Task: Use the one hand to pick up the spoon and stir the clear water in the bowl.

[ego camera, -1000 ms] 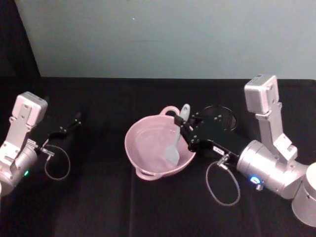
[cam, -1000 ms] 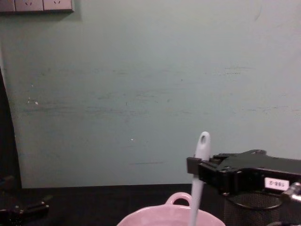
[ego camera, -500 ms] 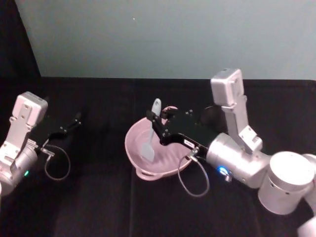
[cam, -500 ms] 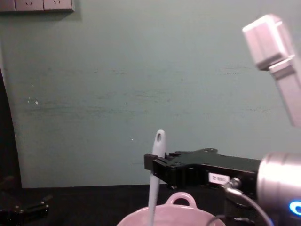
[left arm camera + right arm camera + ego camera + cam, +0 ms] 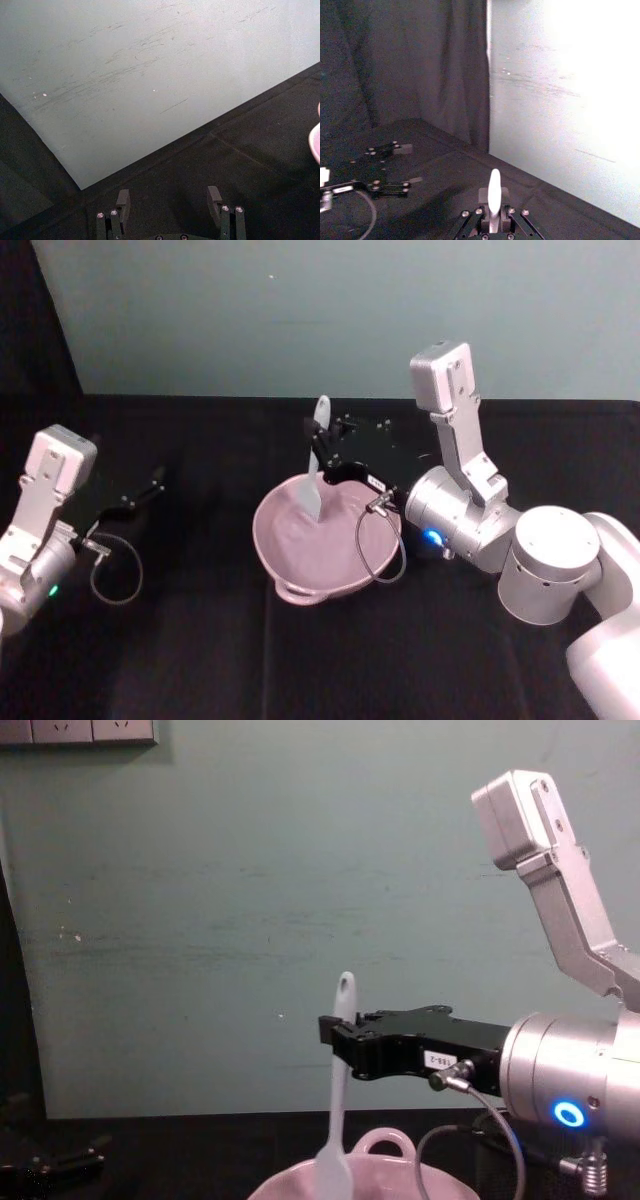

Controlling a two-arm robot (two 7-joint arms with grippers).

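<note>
Spoon [image 5: 315,468] in right gripper [image 5: 332,1032] seemingly dips into bowl [image 5: 330,577].

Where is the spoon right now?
Head view, centre: the spoon stands nearly upright in the right gripper, scoop end down at the bowl's far side. The left gripper is parked far left.

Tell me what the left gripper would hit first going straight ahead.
Likely the wall: the left gripper points across the black table towards it, and the pink bowl sits off to one side, apparently outside that line.
</note>
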